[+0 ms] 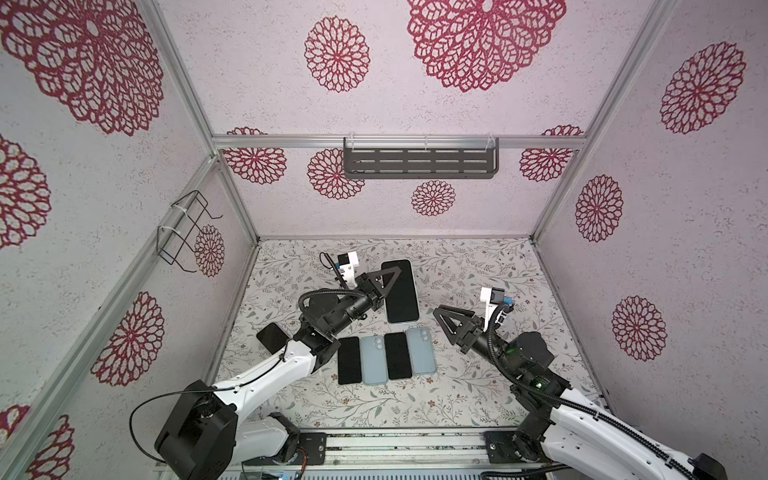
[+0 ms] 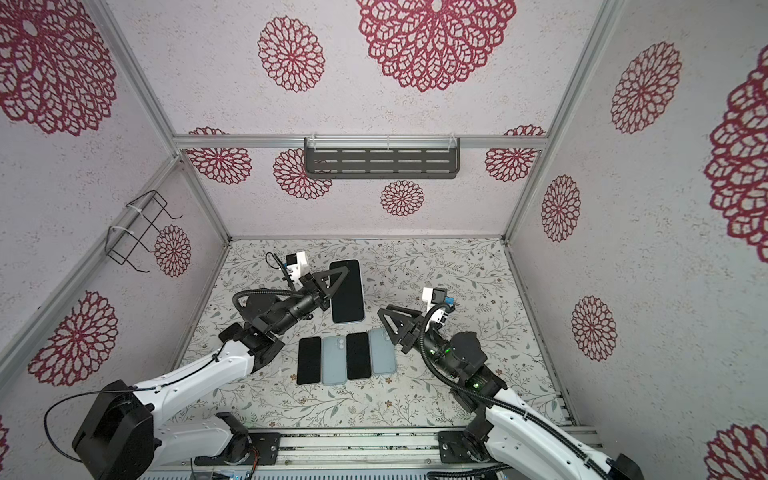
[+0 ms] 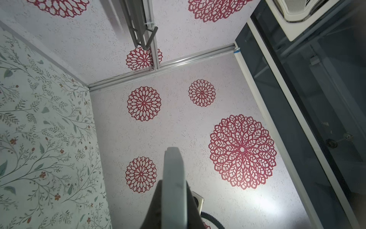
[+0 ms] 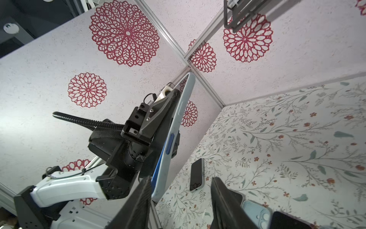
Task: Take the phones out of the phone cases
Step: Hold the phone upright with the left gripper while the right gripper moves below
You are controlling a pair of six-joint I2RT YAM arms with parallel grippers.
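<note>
The left end effector (image 1: 388, 282) is clamping the pale-blue-cased black phone (image 1: 401, 293); the right end effector (image 1: 441, 319) is hovering half-open, empty. Extraction is pending.

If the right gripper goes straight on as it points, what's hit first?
Probably the cased phone held by the left gripper; the right gripper, open, aims at its near end. Depth unclear.

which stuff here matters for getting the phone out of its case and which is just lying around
Job: cased phone, held by the left gripper; right gripper, open beside it.
Lying about: row of four black and blue slabs; dark phone by the left arm; wall shelf; wire basket.
</note>
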